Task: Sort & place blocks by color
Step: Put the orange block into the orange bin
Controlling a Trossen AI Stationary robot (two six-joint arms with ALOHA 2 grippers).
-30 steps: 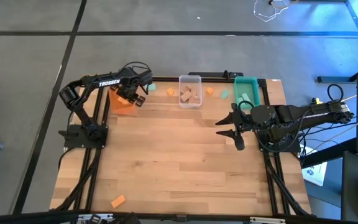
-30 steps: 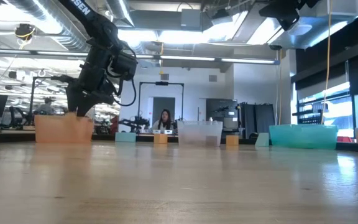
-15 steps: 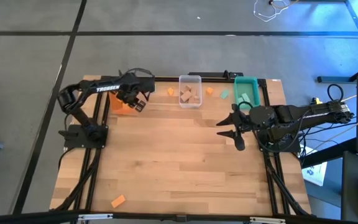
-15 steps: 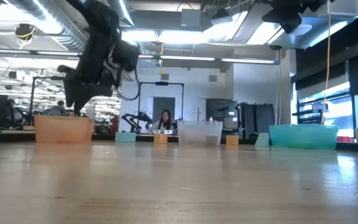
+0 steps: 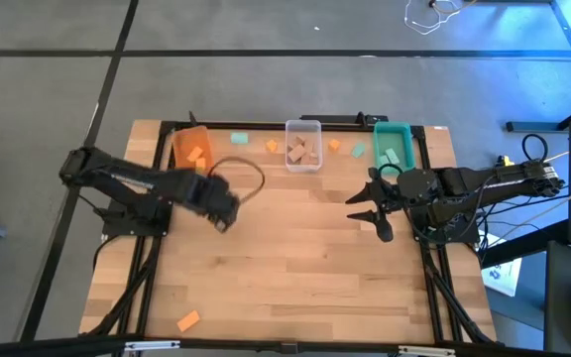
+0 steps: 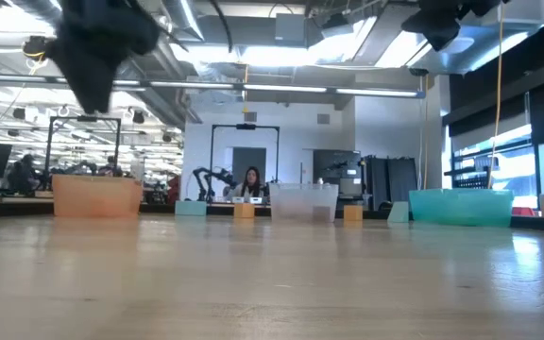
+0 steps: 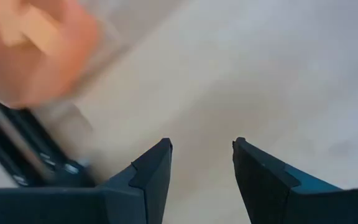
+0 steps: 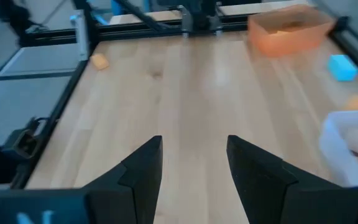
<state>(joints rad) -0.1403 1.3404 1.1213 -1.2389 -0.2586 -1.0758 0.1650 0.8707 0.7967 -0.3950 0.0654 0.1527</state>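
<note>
Along the far edge, orange bin [image 5: 192, 156] (orange blocks [image 5: 197, 156] inside).

left gripper [image 5: 223, 220] — fingers apart, empty | right gripper [image 5: 369, 215] — fingers apart, waiting

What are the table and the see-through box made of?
The table looks like wood: pale planks with grain lines and a smooth, slightly shiny top. The see-through box looks like clear plastic, since you can see the blocks inside through its thin, cloudy walls. It might be something else, but plastic seems most likely.
</note>
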